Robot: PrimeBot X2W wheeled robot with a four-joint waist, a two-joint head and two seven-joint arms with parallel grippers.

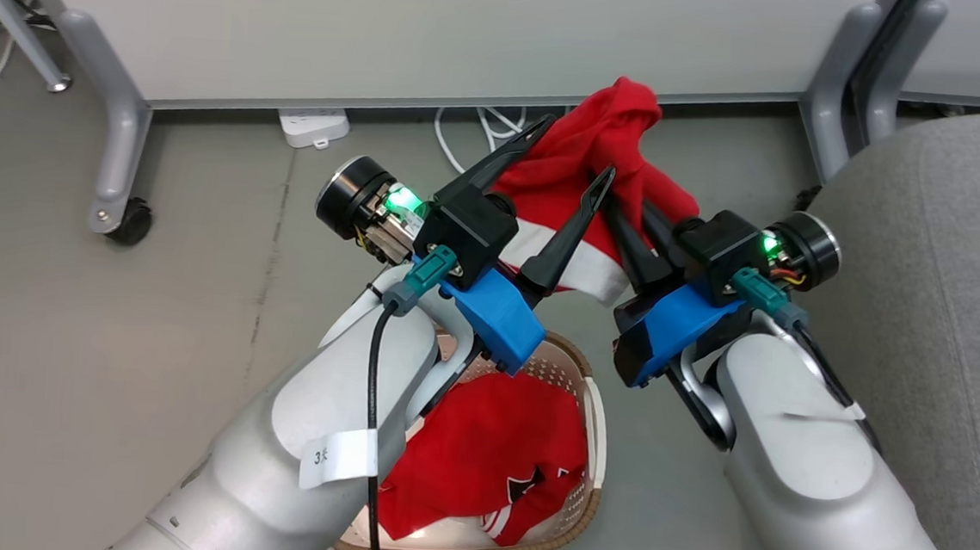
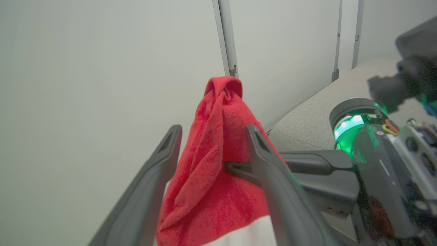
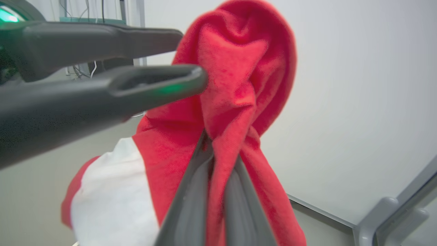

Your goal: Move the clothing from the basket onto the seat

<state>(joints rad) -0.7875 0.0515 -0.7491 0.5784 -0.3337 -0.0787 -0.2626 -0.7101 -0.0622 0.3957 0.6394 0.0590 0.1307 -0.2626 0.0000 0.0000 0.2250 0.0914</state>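
A red garment with a white band (image 1: 602, 145) hangs in the air above the basket, bunched at its top. My right gripper (image 1: 628, 211) is shut on it, and its fingers (image 3: 191, 191) pinch a fold of the red cloth (image 3: 239, 78). My left gripper (image 1: 576, 150) stands open, its two fingers on either side of the same garment (image 2: 218, 143) without pinching it. A second red piece of clothing (image 1: 486, 456) with black-and-white lettering lies in the cream basket (image 1: 596, 420) below my arms. The grey seat (image 1: 957, 256) is at the right.
A white partition panel (image 1: 429, 29) on grey castor legs (image 1: 119, 154) stands behind. A white power strip (image 1: 315, 127) and cables (image 1: 474, 131) lie on the grey floor at its foot. Another grey leg (image 1: 838, 101) stands next to the seat.
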